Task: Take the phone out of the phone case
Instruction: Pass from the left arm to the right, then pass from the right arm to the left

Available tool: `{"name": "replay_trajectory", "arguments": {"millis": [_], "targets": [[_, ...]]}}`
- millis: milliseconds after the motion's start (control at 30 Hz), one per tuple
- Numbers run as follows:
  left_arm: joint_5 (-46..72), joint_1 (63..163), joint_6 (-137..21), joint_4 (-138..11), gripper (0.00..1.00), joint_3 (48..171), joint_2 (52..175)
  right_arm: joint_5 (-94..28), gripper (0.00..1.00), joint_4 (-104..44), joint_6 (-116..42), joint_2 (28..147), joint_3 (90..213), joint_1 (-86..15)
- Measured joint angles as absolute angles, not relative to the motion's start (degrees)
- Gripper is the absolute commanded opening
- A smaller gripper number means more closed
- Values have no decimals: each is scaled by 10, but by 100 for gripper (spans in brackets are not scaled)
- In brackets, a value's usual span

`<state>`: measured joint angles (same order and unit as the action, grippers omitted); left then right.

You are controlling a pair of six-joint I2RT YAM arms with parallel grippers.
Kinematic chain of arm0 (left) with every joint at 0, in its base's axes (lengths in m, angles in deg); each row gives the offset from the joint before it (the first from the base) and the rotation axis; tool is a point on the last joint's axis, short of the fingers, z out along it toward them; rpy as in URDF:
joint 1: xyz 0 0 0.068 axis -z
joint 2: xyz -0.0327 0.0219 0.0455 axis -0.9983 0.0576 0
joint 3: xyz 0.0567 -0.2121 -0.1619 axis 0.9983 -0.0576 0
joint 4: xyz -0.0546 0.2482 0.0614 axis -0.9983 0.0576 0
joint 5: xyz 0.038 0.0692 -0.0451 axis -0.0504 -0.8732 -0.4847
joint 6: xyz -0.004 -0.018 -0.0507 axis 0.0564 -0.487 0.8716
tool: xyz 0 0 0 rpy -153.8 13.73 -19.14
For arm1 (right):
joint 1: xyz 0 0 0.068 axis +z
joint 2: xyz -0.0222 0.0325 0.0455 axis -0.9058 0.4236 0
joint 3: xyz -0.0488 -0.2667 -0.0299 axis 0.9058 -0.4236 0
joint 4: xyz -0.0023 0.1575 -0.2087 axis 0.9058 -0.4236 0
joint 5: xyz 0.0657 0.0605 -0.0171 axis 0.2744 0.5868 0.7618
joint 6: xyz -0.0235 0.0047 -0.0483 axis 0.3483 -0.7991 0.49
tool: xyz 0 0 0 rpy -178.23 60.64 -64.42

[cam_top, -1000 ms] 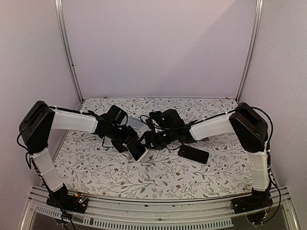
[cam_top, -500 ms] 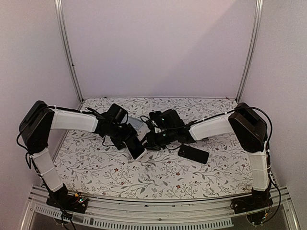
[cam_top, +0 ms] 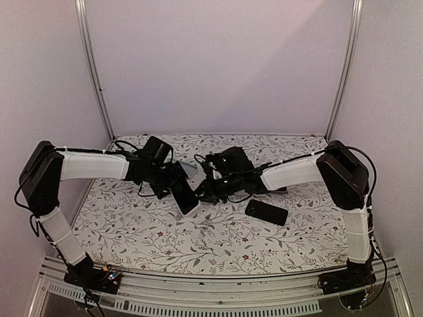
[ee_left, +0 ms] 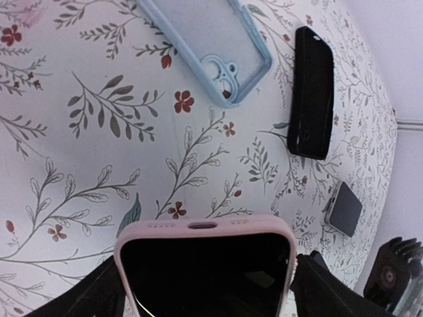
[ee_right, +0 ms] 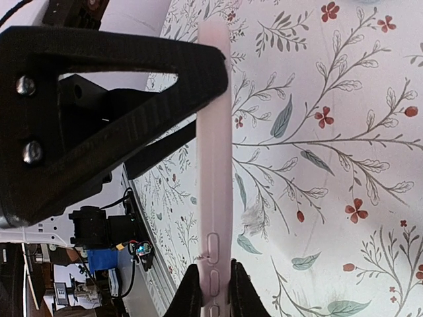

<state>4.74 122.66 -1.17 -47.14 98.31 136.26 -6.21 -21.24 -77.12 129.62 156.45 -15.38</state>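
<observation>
Floral desk, lavender walls. Phone is seated in the pink phone case, mid-desk between both arms. Left end effector is spread wide around the pink phone case, no longer clamping it. Right end effector is closed almost fully, pinching the case's side rim. Blue case and black phone lie flat beyond the pink phone case.

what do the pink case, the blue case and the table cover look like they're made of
Pink case: probably soft silicone or rubbery plastic, matte, rounded edges, no glare. Blue case: likely flexible plastic, a pale frosted back in a solid blue rim. Table cover: printed floral cloth or vinyl; cannot tell which.
</observation>
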Motion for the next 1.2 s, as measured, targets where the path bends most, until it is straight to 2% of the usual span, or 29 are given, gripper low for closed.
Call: {"name": "replay_trajectory", "arguments": {"millis": [67,467,833,1033,1100,1200], "targets": [[52,1225,-31,-480,99,976,1348,-63,0,-213,-770,1294,1567,-155],[140,1161,-128,-633,99,861,1221,-49,0,-234,-763,1250,1568,-189],[345,1098,-115,-862,89,778,1212,3,0,-232,-775,1209,1593,-218],[429,1097,-36,-1046,73,762,1259,36,0,-208,-798,1195,1599,-218],[445,1097,-10,-1099,65,757,1277,46,0,-199,-806,1192,1599,-218],[459,1097,23,-1156,47,756,1296,54,0,-190,-813,1190,1599,-218]]}}
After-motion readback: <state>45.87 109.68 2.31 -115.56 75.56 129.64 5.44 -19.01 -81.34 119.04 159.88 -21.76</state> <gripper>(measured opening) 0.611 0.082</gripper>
